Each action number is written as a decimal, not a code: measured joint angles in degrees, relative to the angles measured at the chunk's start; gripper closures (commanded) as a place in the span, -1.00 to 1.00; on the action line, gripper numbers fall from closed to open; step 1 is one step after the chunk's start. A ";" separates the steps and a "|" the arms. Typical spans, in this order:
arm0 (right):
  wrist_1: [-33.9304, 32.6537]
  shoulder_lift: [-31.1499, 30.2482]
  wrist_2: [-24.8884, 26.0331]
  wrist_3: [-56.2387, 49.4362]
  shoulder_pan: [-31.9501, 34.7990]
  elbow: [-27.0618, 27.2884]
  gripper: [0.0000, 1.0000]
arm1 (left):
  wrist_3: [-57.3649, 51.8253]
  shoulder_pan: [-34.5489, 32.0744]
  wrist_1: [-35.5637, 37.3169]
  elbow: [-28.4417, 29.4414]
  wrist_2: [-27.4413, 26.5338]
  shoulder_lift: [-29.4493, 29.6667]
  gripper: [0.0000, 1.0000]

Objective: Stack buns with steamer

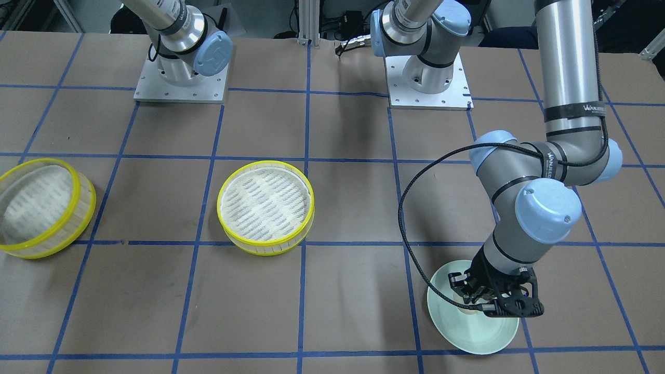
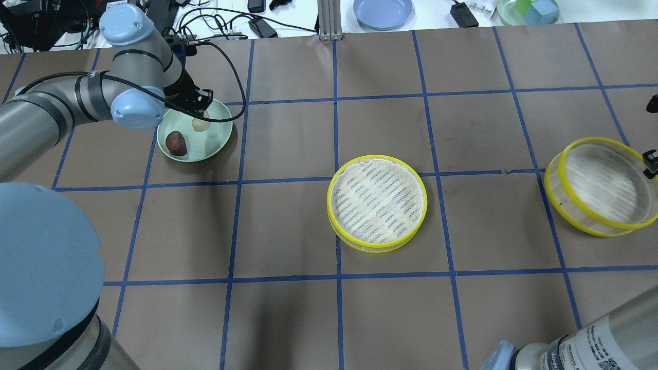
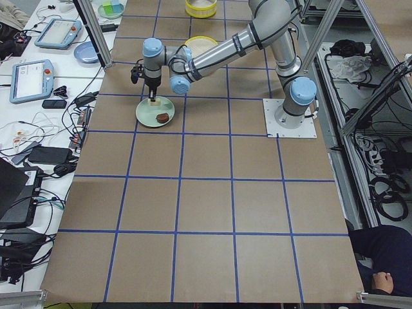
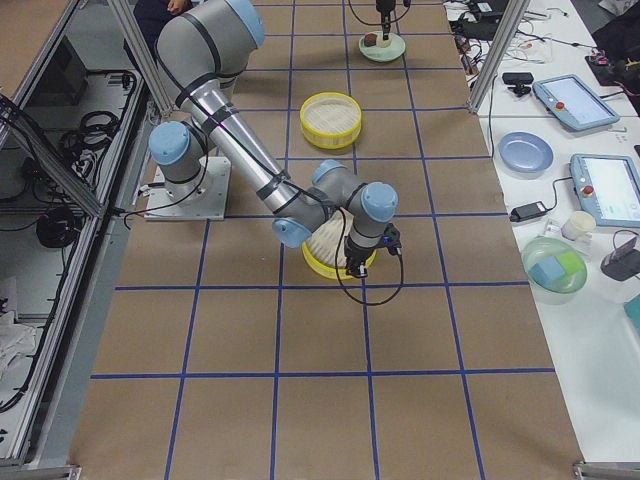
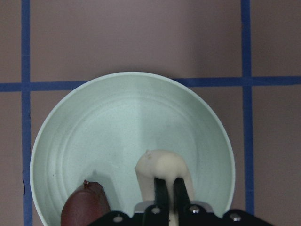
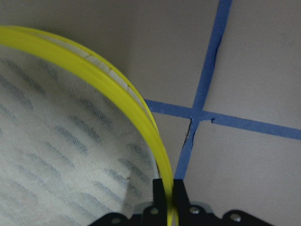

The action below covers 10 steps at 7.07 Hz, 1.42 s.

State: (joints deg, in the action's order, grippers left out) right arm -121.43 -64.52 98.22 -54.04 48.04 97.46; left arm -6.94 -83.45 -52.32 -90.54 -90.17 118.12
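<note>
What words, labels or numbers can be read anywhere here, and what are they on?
"WAN...": on the black strap around the left arm; the remaining letters blur.
"UR": a logo raised on the blue joint cap at the base of the right arm.
White sticker on the right arm: print too small to read.

Left arm [image 1: 569, 67] and right arm [image 1: 161, 15]: silver-grey tubes, pale blue joint caps [image 1: 548, 210], square metal base plates [image 1: 428, 96]. A black cable [image 1: 399, 210] loops to the left arm's black tool [image 5: 171, 182]; a black band [image 1: 576, 110] carries white lettering.
</note>
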 measured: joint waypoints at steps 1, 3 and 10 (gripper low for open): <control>0.24 -0.79 0.23 -0.11 -0.03 -0.35 1.00 | 2.72 -2.02 -2.93 0.00 0.11 -2.21 1.00; 2.20 -4.13 0.34 0.03 0.11 -0.71 1.00 | 13.16 -9.56 -6.27 -0.05 1.02 -5.36 1.00; 23.11 -19.75 -0.63 27.82 15.96 0.37 1.00 | 29.17 -27.89 -8.67 -7.15 16.13 -7.56 1.00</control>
State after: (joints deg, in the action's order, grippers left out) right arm -98.32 -84.27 97.59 -26.21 64.00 97.83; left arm 22.23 -111.34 -60.99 -97.69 -74.04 110.56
